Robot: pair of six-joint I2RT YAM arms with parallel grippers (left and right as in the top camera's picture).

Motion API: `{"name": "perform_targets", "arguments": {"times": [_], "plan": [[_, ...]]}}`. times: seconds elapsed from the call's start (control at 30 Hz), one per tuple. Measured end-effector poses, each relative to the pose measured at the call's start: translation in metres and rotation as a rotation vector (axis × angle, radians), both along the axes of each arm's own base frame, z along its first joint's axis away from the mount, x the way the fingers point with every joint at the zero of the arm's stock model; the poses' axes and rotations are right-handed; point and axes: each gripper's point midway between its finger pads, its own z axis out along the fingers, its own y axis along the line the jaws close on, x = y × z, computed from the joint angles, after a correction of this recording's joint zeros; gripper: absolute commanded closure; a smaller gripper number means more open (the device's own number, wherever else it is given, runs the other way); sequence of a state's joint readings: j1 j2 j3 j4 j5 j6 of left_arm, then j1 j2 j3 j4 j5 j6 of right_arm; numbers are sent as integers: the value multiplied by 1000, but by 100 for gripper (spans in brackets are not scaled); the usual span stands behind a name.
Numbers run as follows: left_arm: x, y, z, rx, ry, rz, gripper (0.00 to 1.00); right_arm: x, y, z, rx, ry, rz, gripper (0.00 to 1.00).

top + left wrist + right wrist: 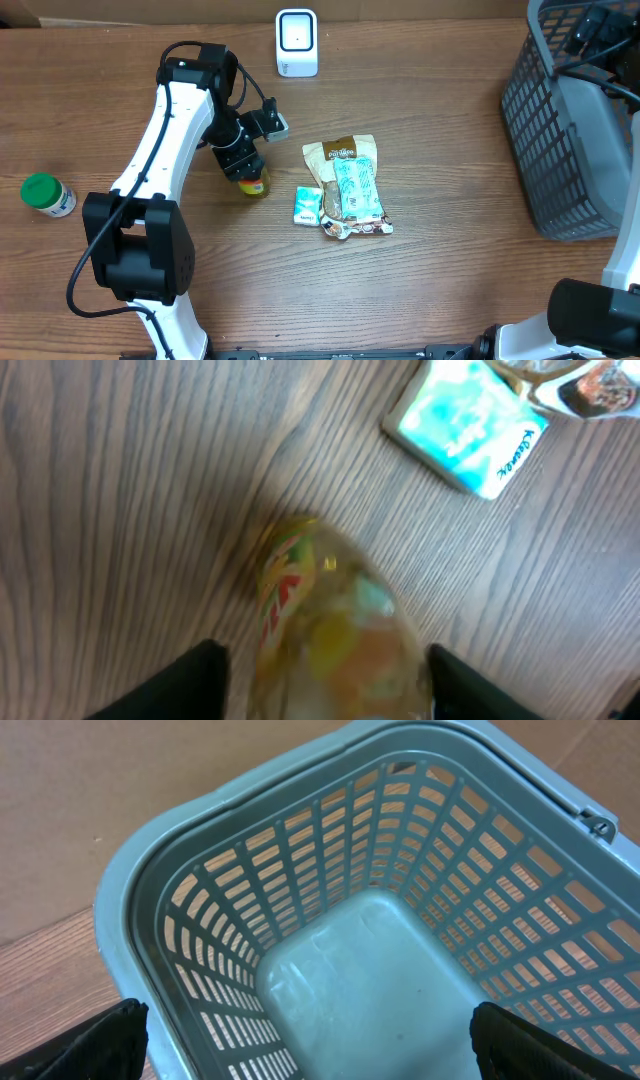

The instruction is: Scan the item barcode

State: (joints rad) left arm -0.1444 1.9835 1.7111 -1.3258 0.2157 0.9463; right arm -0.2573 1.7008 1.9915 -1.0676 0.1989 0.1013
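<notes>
My left jaws straddle the small clear yellow-labelled plastic bottle [335, 635]; clamped or not, I can't tell; right jaws gape. White box scanner [297, 42] well apart: scanning not yet done.

Mock shop checkout: barcode scanner [297, 42], shopping basket [532, 112] (grey plastic).

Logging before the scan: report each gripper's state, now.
Left gripper: jaws either side of the yellow-labelled bottle; clamped or not, I can't tell.
Right gripper: open, empty, above the grey basket.
</notes>
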Motion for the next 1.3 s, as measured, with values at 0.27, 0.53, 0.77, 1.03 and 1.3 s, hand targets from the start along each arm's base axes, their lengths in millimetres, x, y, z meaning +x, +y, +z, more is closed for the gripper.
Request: {"name": "perform_targets", "arguments": {"times": [0.27,0.53,0.77,1.03,1.3], "plan": [[-2,-11,3,-66,15,21,55,0,0,0,0,0,0,0],[-7,-33,7,-128,71,135,54,0,0,0,0,0,0,0],[-3,-52,6,-114,87,288,57,0,0,0,0,0,1,0],[17,-74,4,-37,-18,472,59,0,0,0,0,0,0,0],[29,-68,9,70,-133,650,62,0,0,0,0,0,0,0]]}}
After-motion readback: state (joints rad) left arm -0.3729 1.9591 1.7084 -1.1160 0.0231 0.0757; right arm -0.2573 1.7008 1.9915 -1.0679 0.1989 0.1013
